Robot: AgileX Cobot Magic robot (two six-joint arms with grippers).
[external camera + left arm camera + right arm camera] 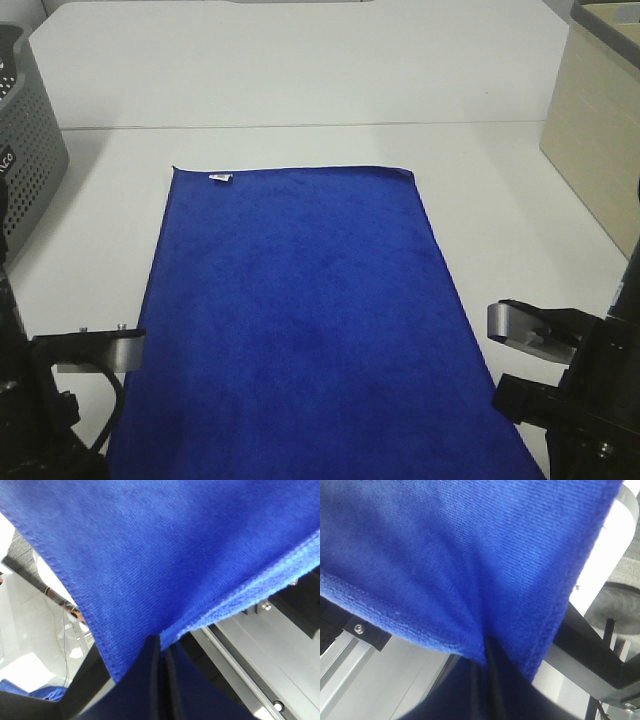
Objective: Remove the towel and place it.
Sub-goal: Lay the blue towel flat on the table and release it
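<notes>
The towel [300, 320] lies spread flat on the white table [300, 80]. It fills the middle of the exterior high view from just above centre down to the bottom edge. Its far edge runs straight across, with the small white tag [220, 178] at the far left corner. The near end runs out of the frame between the two arms. A grey perforated basket [25, 130] stands at the left edge of the frame, apart from the cloth. A beige box [600, 120] sits at the upper right, well apart from it.

The left arm [45, 400] occupies the lower left corner and the right arm [580, 390] the lower right, each just beside a long side of the towel. In the left wrist view the left gripper [161, 642] has its jaws pressed together on a fold of blue cloth near the stitched edge, and the fabric fans out from the pinch. In the right wrist view the right gripper [487, 647] is likewise closed tight on the towel, close to its stitched hem. These pinches seem to be at the near corners, though the high view cuts those off.
</notes>
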